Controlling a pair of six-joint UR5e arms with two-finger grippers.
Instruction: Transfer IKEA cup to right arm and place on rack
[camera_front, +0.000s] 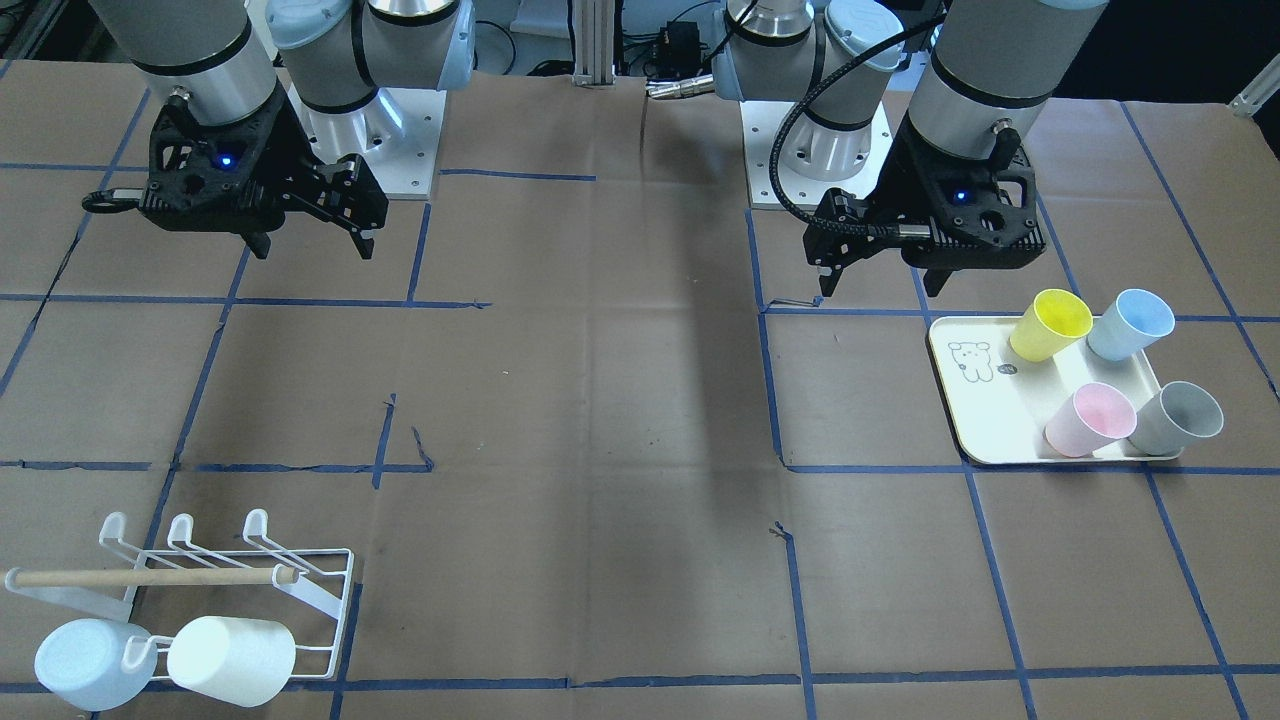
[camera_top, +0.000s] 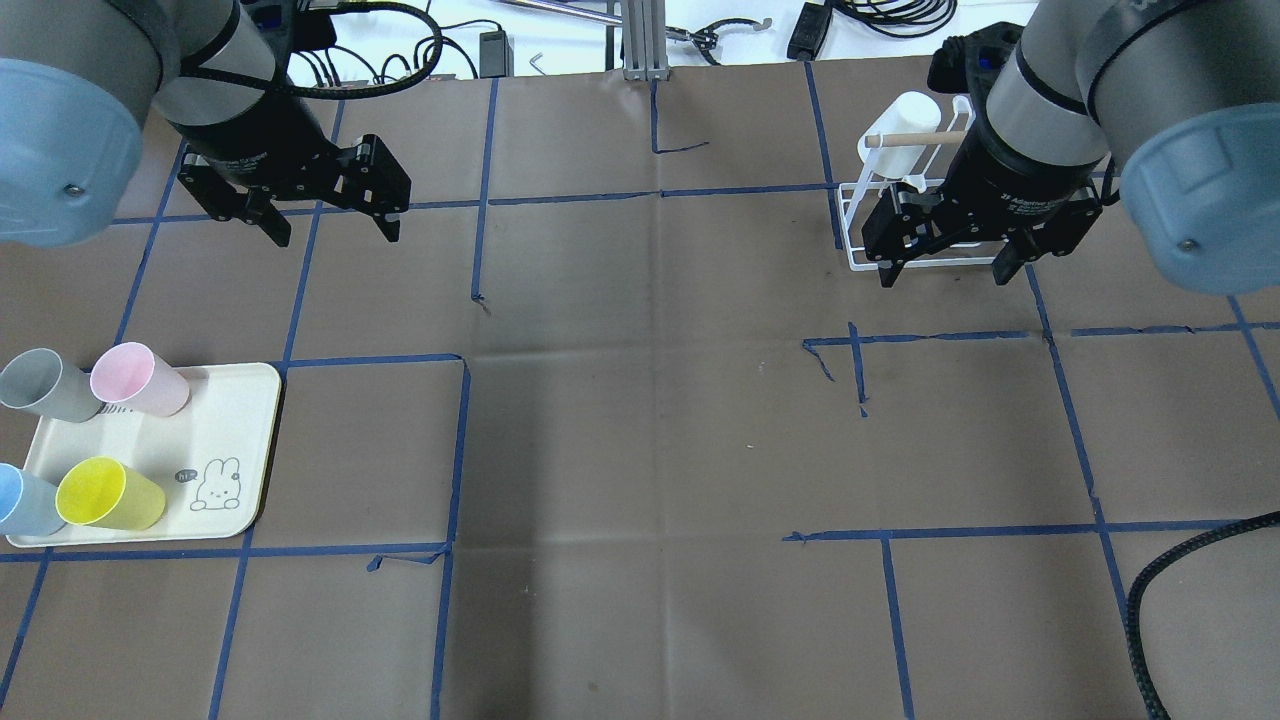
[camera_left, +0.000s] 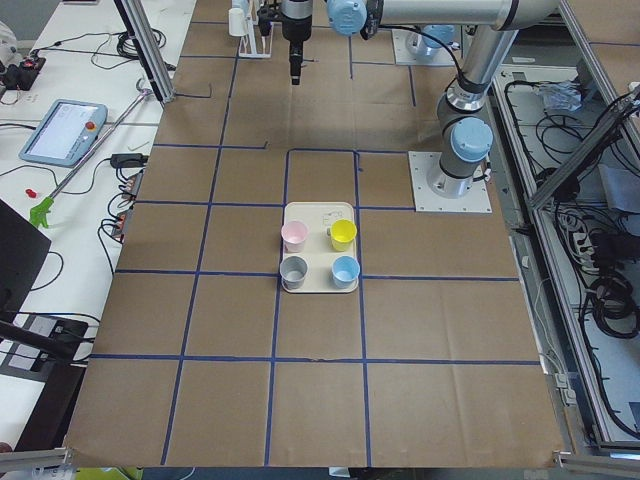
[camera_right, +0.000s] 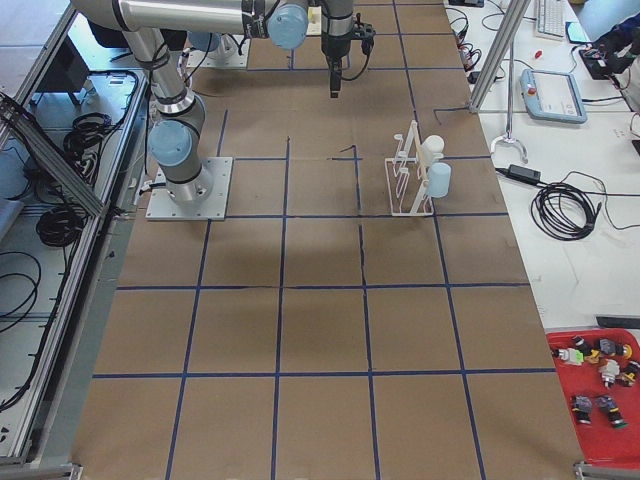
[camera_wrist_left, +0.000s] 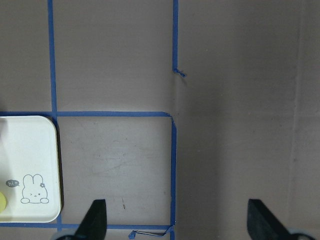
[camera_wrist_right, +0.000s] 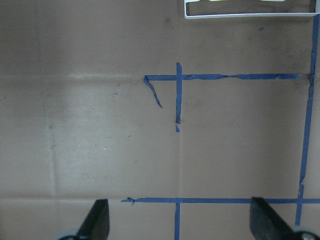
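Overhead exterior: left hand (camera_top: 336, 237), right hand (camera_top: 944, 279) spread wide (both empty).

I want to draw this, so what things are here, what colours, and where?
table: one, brown with blue tape lines, underneath.
tray: one, cream with bunny drawing, robot's left side.
cups on tray: four; yellow cup, blue cup, pink cup, grey cup.
rack: one, white wire, wooden handle, robot's right side.
cups on rack: two; pale blue cup, white cup.
left hand: one, black, open, above table.
right hand: one, black, open, above table.
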